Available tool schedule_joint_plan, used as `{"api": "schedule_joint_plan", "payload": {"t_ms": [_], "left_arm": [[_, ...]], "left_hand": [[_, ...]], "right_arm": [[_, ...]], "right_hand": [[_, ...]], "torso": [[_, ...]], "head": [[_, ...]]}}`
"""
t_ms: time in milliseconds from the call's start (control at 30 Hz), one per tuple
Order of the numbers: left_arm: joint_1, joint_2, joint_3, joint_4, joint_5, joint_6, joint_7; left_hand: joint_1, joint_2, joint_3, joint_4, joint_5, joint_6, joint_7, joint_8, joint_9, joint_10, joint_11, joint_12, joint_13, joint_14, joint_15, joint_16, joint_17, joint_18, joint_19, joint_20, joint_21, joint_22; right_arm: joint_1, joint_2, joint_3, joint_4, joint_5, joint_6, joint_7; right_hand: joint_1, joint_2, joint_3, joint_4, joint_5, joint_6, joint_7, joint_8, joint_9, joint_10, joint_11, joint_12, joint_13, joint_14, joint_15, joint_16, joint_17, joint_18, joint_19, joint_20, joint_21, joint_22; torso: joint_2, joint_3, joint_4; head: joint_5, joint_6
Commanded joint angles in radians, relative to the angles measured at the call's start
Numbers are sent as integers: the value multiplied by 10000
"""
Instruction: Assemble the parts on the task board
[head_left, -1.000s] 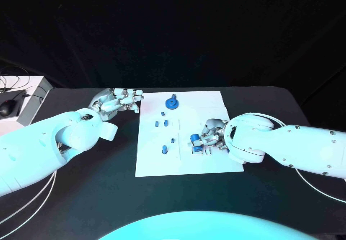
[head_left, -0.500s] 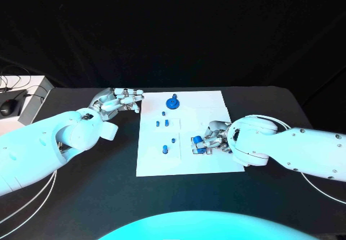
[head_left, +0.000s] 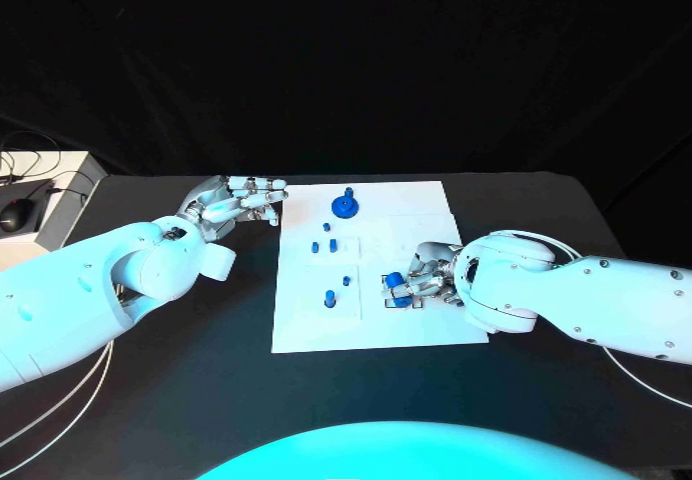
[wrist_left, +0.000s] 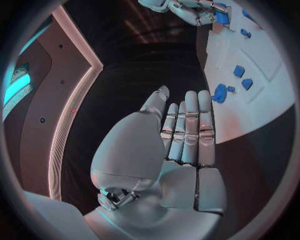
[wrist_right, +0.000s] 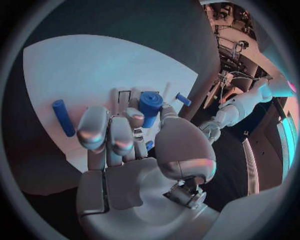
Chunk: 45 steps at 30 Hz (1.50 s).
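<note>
Board at centre of desk; left hand beside its left edge, right hand over its right side.

One white task board lies on the black table. Blue parts on it, as far as the head view lets them be counted: one round disc-shaped part near the far edge, five small pegs lying loose in the middle, and one cylinder held in the right hand. Two hands in all, counting the left hand.
</note>
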Motion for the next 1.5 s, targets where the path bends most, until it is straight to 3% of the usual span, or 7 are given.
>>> {"api": "schedule_joint_plan", "payload": {"t_ms": [33, 200, 467, 767, 867, 1000, 1500], "left_arm": [[-2, 11, 6, 26, 52, 178, 46], [-2, 8, 6, 26, 52, 172, 45], [-2, 2, 6, 27, 52, 168, 43], [-2, 0, 6, 24, 53, 166, 46], [-2, 3, 6, 22, 53, 170, 47], [-3, 5, 6, 16, 53, 176, 51], [-9, 18, 6, -6, 53, 205, 48]], "left_hand": [[-52, 39, -6, 77, 45, -20, 17, 22, 2, -77, -13, 41, -3, -53, -1, 20, -11, -25, 69, 23, -40, 11], [-55, 39, -19, 102, 44, -22, 18, 21, 2, -86, -11, 46, -4, -58, 2, 21, -17, -26, 82, 26, -82, 27], [-55, 39, -19, 102, 44, -22, 18, 21, 2, -86, -11, 46, -4, -58, 2, 21, -17, -26, 82, 26, -82, 27], [-59, 42, -27, 122, 45, -25, 20, 22, 2, -88, -10, 51, -4, -57, 3, 22, -20, -26, 94, 26, -108, 34], [-59, 42, -27, 122, 45, -25, 20, 22, 2, -88, -10, 51, -4, -57, 3, 22, -20, -26, 94, 26, -108, 34], [-59, 42, -27, 122, 45, -25, 20, 22, 2, -88, -10, 51, -4, -57, 3, 22, -20, -26, 94, 26, -108, 34], [-51, 44, -27, 132, 44, -27, 23, 23, 3, -95, -10, 54, -4, -63, 4, 18, -24, -27, 97, 28, -129, 38]], "right_arm": [[-58, 16, -48, -53, -116, 178, -306], [-58, 55, -48, -103, -160, 37, -252], [-58, 82, -47, -148, -224, -183, -151], [-60, 60, -47, -102, -257, -514, 5], [-62, 29, -47, -54, -263, -608, 94], [-67, -52, -44, 57, -228, -665, 218], [-40, -804, 29, 590, 64, -502, 913]], "right_hand": [[-184, -3, 687, -747, -670, 63, 12, 20, 18, 1, -69, -16, -22, -3, -1, -53, -15, -76, 562, -49, -59, 1264], [-434, -228, 621, -301, -1639, 59, 21, 15, 20, -1, -54, -18, -30, -2, 6, -58, -14, -68, 566, -37, -77, 1263], [-653, -1241, 1439, 1272, -2782, 70, 37, -21, -24, -18, -30, -22, -51, 0, 18, -55, 5, -62, 570, -24, -87, 1265], [-1227, -1519, 1501, 1489, -3419, 85, 39, -14, -29, -4, -42, -3, -47, 1, 19, -51, 12, -65, 573, -26, -48, 1272], [-1286, -1349, 1240, 1425, -3143, 91, 33, -4, -22, 6, -47, 6, -44, 3, 15, -42, 20, -69, 576, -31, -14, 1279], [-1012, -406, -658, 963, -2417, 75, 45, 12, -9, 13, -70, 15, -35, 3, 23, -41, 20, -68, 568, -33, 0, 1278], [-497, 58, -1045, 93, -2262, 90, 5, 107, 49, 41, -66, 74, -8, 7, 1, -8, 35, -84, 568, -41, 123, 1299]], "torso": [[-3, -8, 10], [-5, -10, 5], [-5, -5, 2], [-2, 2, 2], [-2, 4, 3], [0, 8, 1], [-8, 6, 0]], "head": [[-8, 3], [-2, 0], [-11, 11], [-16, 40], [-16, 39], [-21, 50], [-38, 94]]}}
